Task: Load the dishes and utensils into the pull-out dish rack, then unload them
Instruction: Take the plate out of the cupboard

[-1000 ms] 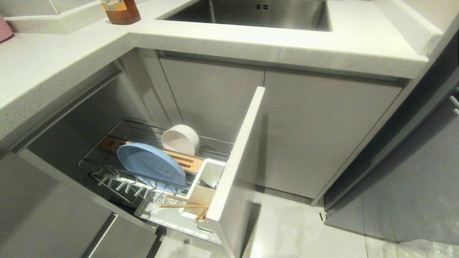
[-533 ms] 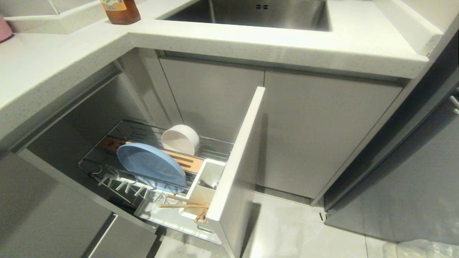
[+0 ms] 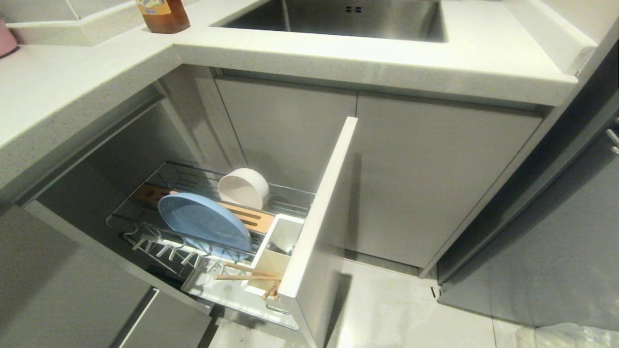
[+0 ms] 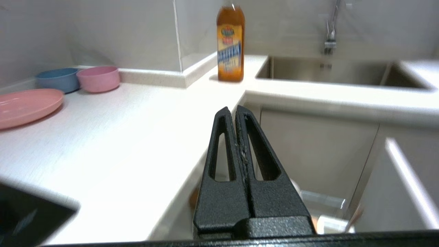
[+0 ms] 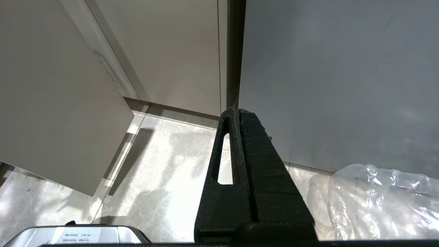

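The pull-out dish rack [image 3: 145, 237] stands drawn out below the counter, its pale front panel [image 3: 319, 212] edge-on. A light-blue plate [image 3: 203, 224] leans in the wire prongs. A cream bowl [image 3: 243, 187] lies on its side behind it, by the wood strip [image 3: 251, 218]. Wooden chopsticks [image 3: 246, 273] poke out of the white utensil box [image 3: 278, 246]. I cannot make out the metal utensil. My left gripper [image 4: 235, 110] is shut and empty, level with the counter edge above the rack. My right gripper [image 5: 236, 111] is shut and empty, low over the floor. Neither arm shows in the head view.
An orange bottle [image 4: 230, 43] stands on the counter [image 3: 72, 82] beside the steel sink [image 3: 338, 19]. A pink plate [image 4: 24, 106], a pink bowl [image 4: 99, 78] and a blue bowl [image 4: 56, 79] sit at the counter's far left. A crumpled clear plastic bag [image 5: 380, 199] lies on the floor.
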